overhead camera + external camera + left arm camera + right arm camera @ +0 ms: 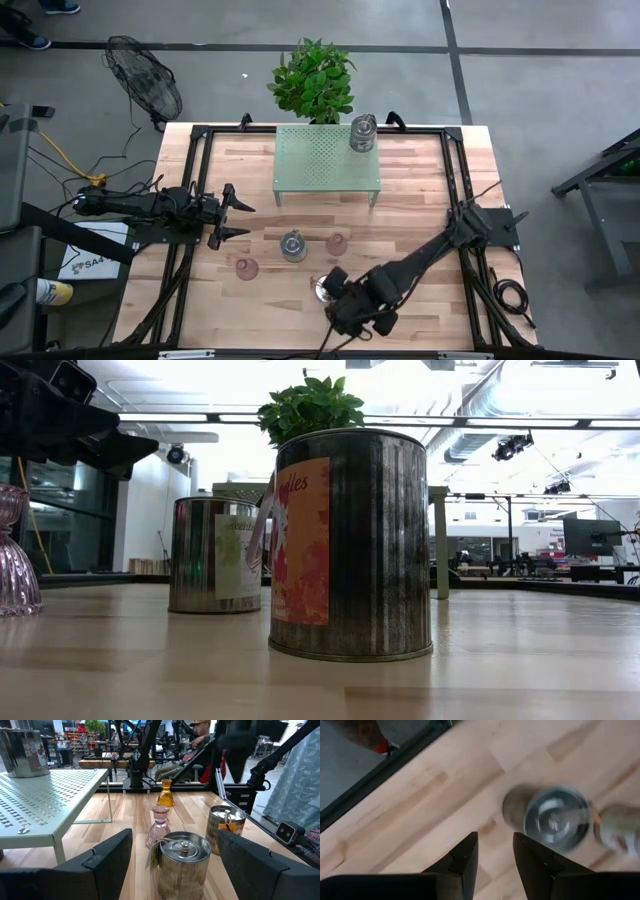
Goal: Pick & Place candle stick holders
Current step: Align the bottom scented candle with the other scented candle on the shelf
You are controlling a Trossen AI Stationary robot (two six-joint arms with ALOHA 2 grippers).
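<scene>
One silver holder (pixel 363 133) stands on the green shelf (pixel 325 160). Another silver one (pixel 293 245) stands mid-table, close before my open left gripper (pixel 235 215); it also shows in the left wrist view (pixel 185 855). Two pink glass holders (pixel 337 243) (pixel 246 268) stand on the table. The amber holder (pixel 166 795) stands beyond a pink one (pixel 159 825); I do not see it in the high view. A third silver holder (pixel 323 290), which shows from above in the right wrist view (pixel 552 817), stands beside my right gripper (pixel 495 845). That gripper points down, its fingers narrowly apart and empty.
A potted plant (pixel 313 80) stands behind the shelf. A black frame (pixel 195 180) runs along the table's edges. In the low view the near silver holder (pixel 350 545) fills the middle, with another (pixel 213 555) and a pink one (pixel 15 560) to its left.
</scene>
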